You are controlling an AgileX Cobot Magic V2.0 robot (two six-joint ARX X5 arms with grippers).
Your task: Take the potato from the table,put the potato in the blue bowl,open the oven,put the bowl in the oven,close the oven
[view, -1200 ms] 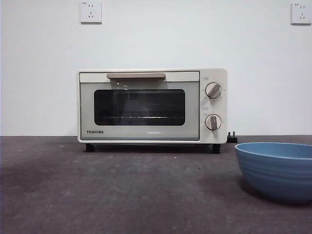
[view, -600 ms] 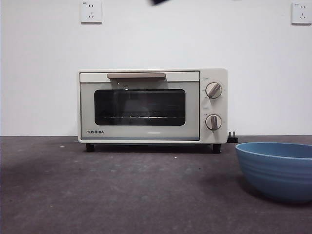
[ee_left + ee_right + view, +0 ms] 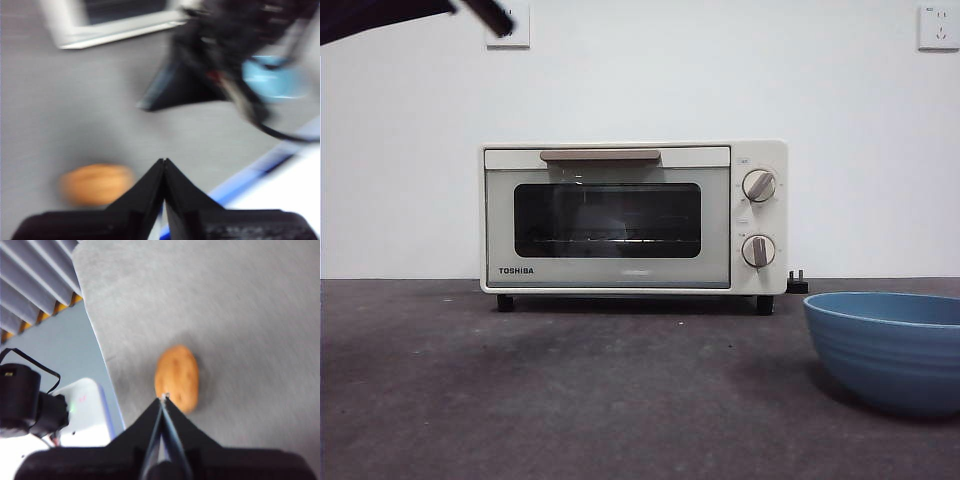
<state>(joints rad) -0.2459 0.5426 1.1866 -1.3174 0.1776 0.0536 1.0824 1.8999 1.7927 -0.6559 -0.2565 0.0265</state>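
The orange-tan potato (image 3: 176, 377) lies on the dark grey table (image 3: 250, 315) near its edge, just beyond the tips of my shut right gripper (image 3: 163, 399). In the blurred left wrist view the potato (image 3: 97, 184) sits beside my shut left gripper (image 3: 164, 161), with the other arm (image 3: 225, 45) dark over the table. The blue bowl (image 3: 885, 345) stands at the front right, and only the upper part of its inside can be seen from the front. The cream oven (image 3: 633, 217) stands at the back with its door shut. A black arm part (image 3: 410, 12) crosses the top left corner.
Two wall sockets (image 3: 937, 27) sit high on the white wall. A black plug (image 3: 797, 283) lies behind the oven's right side. Past the table edge are a white device (image 3: 85, 415) and a black camera (image 3: 22, 395).
In the front view a black arm tip came in at the top edge and has swung to the top left corner, now larger. Oven and bowl have not moved.
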